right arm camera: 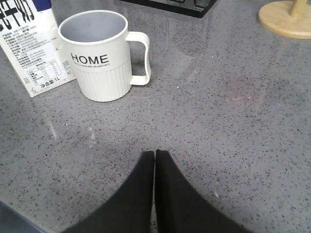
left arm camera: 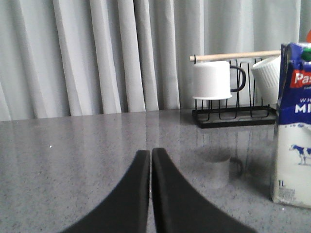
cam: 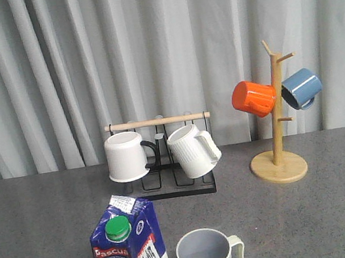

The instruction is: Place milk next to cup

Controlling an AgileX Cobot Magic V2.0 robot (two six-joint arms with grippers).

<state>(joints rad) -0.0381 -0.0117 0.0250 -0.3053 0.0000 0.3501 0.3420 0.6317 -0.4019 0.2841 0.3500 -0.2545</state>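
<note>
While both pincers sit closed, milk [cam: 129,249] upright beside cup [cam: 207,255], untouched

A pale grey pleated curtain [cam: 38,78] is hanging in vertical folds across the whole back of the scene, from nine o'clock to three o'clock, while soft, even light is falling on the speckled dark grey table [cam: 37,231] and drawing faint reflections from its glossy top.
</note>
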